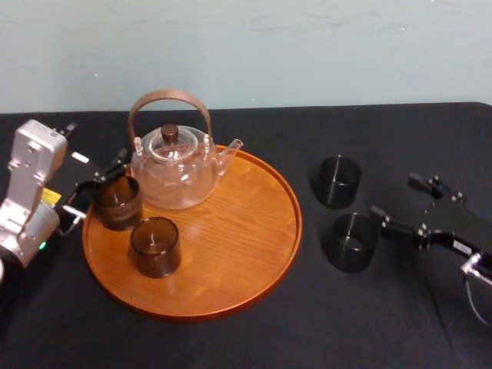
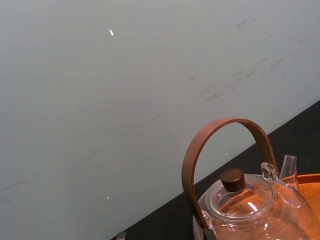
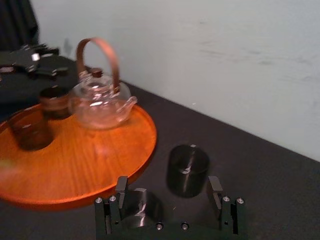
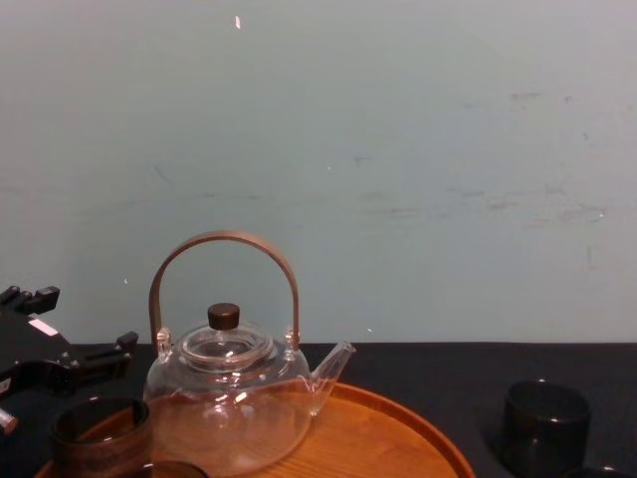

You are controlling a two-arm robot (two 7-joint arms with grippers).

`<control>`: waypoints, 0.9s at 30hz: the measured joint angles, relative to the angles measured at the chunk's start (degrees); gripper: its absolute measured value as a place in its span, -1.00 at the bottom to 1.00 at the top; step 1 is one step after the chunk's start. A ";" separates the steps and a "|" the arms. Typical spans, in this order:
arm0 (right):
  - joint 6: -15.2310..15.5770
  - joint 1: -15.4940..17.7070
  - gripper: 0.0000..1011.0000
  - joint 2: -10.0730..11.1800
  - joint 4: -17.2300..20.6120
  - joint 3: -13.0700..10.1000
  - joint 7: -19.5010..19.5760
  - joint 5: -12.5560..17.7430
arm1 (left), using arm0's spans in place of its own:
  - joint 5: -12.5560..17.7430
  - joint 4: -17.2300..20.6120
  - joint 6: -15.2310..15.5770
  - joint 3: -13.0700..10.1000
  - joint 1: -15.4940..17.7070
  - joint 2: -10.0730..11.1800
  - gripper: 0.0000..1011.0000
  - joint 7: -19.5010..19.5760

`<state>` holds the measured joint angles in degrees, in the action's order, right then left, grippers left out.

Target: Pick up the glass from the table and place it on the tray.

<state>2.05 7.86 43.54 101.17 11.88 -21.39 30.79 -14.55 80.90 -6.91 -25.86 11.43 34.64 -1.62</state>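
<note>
Head view: our right gripper [image 1: 393,197] hangs open just beside the glass [image 1: 352,241] on the table [image 1: 400,323] (second glass [image 1: 337,181] close behind, mind it!). We'd straddle it low, lift clear over the tray [image 1: 231,231] rim. Left gripper [image 1: 96,186], open too, sits at the tray's left edge.

Robot test bench in a lab-like room

A plain pale wall [image 4: 398,149], scuffed and scratched, stands straight behind a wide worktop [image 1: 369,323] of matte black. On it sit a round wooden tray [image 1: 231,254], a clear glass teapot [image 1: 175,173] and smoky tumblers [image 1: 155,246], a neat tea set in a bare setting. A silver robot arm [image 1: 31,184] comes in at the left edge and a black robot arm [image 1: 453,231] at the right.
</note>
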 joint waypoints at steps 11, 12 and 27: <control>2.27 2.45 0.98 1.88 0.89 -0.77 -3.80 -0.50 | 0.00 0.00 0.00 0.00 0.00 0.00 0.98 0.00; 2.67 2.52 0.98 2.06 0.89 -0.79 -4.31 -0.70 | 0.00 0.00 0.00 0.00 0.00 0.00 0.98 0.00; 8.00 0.76 0.98 2.09 0.19 0.81 -5.63 -2.33 | 0.00 0.00 0.00 0.00 0.00 0.00 0.98 0.00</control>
<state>10.05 8.62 45.63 101.36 12.69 -27.03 28.47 -14.55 80.90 -6.91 -25.86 11.43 34.65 -1.62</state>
